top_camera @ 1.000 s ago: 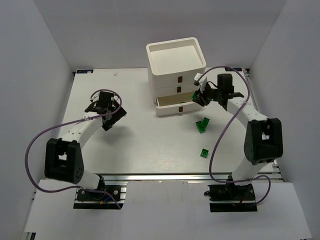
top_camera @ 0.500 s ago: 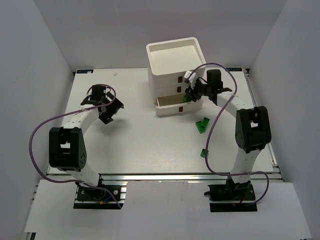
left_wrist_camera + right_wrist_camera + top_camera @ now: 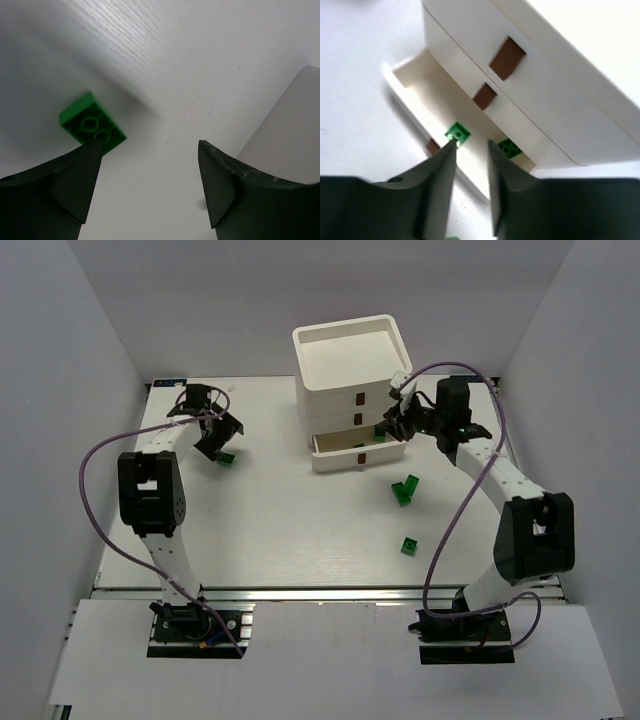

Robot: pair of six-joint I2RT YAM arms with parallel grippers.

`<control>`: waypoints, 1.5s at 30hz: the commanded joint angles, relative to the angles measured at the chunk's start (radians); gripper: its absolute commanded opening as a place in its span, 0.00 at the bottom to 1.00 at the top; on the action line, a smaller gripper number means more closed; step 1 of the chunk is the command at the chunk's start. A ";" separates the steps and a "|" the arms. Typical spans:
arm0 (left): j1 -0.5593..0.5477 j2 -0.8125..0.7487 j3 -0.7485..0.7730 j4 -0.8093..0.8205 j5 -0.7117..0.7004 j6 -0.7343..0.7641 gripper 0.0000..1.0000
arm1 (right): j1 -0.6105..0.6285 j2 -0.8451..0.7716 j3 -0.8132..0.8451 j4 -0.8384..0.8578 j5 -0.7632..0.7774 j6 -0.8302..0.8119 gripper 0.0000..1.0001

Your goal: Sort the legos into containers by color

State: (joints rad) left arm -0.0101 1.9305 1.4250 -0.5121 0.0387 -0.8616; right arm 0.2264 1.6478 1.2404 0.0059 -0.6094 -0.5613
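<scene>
Left jaws now beside (not around) lego (image 3: 91, 122)

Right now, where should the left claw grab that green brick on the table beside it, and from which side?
Take the green brick by two opposite side walls, coming down from above. It lies flat, seemingly hollow side up, so those upright walls are what fingers can pinch. The open left claw has it beside one finger, so I'd shift over and twist to square up first.

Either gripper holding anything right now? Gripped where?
Nothing held. Left gripper open, green lego lying on the table beside one fingertip. Right gripper open and empty at the open drawer.
</scene>
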 commanded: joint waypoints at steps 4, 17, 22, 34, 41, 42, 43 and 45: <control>0.006 0.068 0.172 -0.192 -0.076 0.023 0.87 | -0.007 -0.158 -0.130 0.042 -0.073 0.112 0.46; -0.004 0.005 0.074 -0.232 -0.115 -0.025 0.88 | -0.035 -0.207 -0.188 0.034 -0.035 0.136 0.51; -0.004 0.087 0.123 -0.197 -0.117 -0.033 0.85 | -0.036 -0.227 -0.190 0.017 -0.027 0.136 0.51; -0.004 0.177 0.223 -0.226 -0.112 -0.022 0.61 | -0.044 -0.312 -0.268 0.000 -0.001 0.132 0.50; -0.016 0.101 0.198 -0.184 -0.063 0.045 0.21 | -0.052 -0.324 -0.266 -0.004 0.000 0.136 0.48; -0.016 0.066 0.199 -0.165 -0.045 0.088 0.11 | -0.050 -0.325 -0.265 -0.004 0.008 0.149 0.42; -0.028 0.044 0.196 -0.143 0.004 0.114 0.07 | -0.048 -0.341 -0.269 0.009 0.070 0.214 0.33; -0.041 -0.035 0.140 -0.021 0.178 0.156 0.01 | -0.052 -0.359 -0.305 0.081 0.115 0.270 0.02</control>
State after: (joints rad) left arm -0.0219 2.0762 1.5990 -0.6777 0.0238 -0.7979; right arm 0.1814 1.3453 0.9577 0.0109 -0.5663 -0.3882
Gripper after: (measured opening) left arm 0.464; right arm 0.106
